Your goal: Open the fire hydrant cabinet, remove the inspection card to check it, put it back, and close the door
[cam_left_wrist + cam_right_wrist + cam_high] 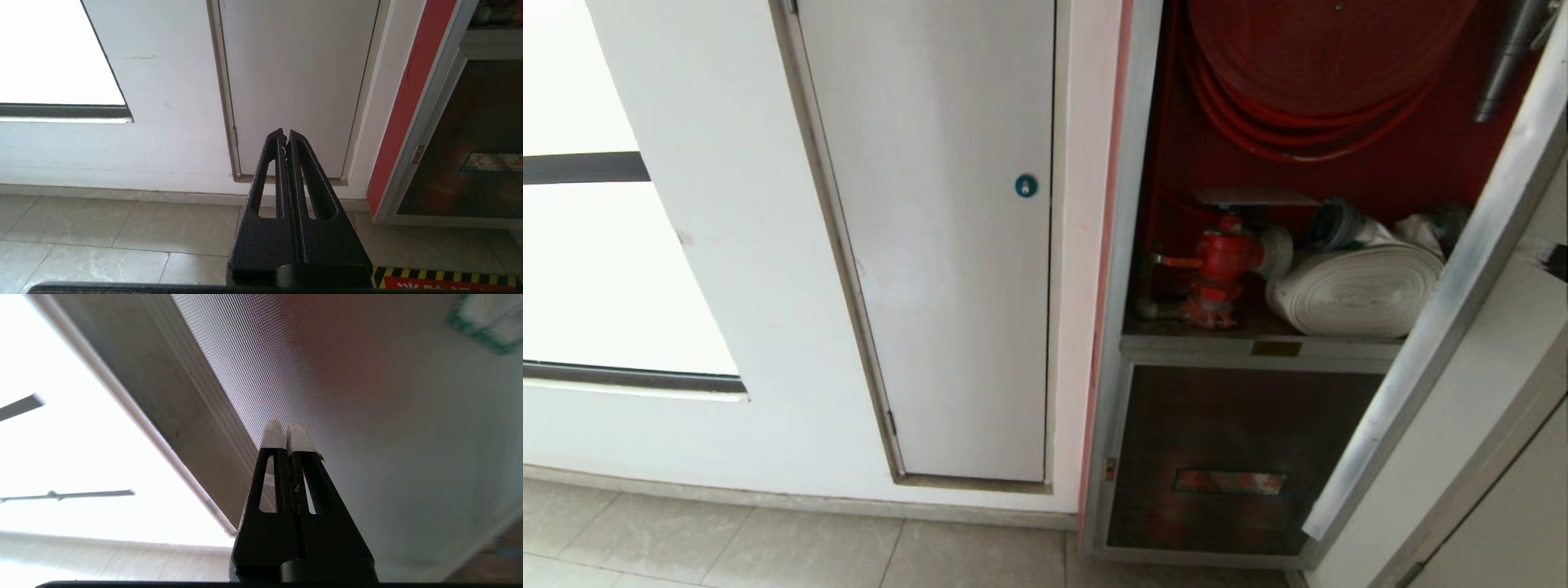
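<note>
Head view shows the silver-framed, red-lined fire hydrant cabinet (1168,269) open, its glass door (1445,327) swung right. No inspection card visible. Right end effector (284,435), pinched empty, faces the door glass; left end effector (284,136) closed, parked. Closing seemingly remains.

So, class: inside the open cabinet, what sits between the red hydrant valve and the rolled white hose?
In the head view, a pale round coupling cap on the hydrant valve, beside the rolled hose.

We hold our left gripper (286,136) low and level, its black fingers (271,171) pressed flat together. Our right gripper (287,430) tilts upward, its white-tipped fingers (273,437) closed against each other, gripping nothing.
</note>
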Available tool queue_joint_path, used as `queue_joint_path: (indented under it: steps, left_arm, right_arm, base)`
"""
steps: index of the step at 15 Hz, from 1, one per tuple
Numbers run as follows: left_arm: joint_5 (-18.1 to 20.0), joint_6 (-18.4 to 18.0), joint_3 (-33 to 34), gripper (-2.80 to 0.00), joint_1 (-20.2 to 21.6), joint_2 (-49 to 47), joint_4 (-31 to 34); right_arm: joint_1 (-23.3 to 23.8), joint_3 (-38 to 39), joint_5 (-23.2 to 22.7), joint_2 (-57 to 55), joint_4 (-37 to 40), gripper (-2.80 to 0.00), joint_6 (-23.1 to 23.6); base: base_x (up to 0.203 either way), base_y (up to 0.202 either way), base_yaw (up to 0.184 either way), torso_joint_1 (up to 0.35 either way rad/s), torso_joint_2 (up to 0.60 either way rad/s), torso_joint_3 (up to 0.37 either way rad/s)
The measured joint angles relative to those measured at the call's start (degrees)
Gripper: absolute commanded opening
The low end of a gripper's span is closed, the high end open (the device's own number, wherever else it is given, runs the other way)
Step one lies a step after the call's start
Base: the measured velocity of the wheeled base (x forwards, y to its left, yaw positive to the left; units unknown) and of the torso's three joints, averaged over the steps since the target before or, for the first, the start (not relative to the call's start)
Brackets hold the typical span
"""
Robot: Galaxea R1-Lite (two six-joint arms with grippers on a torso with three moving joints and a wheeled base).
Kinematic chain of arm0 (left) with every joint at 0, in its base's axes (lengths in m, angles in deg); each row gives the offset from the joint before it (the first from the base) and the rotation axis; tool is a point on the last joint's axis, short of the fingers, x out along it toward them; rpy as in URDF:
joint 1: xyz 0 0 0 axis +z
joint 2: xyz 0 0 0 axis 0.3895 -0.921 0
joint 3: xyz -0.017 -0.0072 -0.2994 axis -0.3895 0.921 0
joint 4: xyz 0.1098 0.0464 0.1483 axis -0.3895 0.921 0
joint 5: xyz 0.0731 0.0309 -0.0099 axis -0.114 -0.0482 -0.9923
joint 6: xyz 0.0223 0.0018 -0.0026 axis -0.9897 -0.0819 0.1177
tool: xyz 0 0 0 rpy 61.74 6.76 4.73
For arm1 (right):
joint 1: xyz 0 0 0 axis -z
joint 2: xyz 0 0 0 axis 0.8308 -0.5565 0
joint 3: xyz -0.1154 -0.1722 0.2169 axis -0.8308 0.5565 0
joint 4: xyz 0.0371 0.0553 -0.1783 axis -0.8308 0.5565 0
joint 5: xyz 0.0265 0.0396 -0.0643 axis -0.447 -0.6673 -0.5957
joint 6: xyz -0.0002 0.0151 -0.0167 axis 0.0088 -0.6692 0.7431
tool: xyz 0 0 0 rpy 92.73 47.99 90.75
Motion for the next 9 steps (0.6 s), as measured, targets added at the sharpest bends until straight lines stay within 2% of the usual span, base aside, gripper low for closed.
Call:
queue_joint_path:
  steps: [9]
  left_arm:
    - [0.02, -0.01, 0.00, -2.80, -0.02, 0.00, 0.00]
  right_arm:
    - [-12.25, -24.22, 1.96, -29.20, 0.82, -2.80, -1.23]
  base:
    - [0.000, 0.000, 0.000, 0.000, 0.00, 0.000]
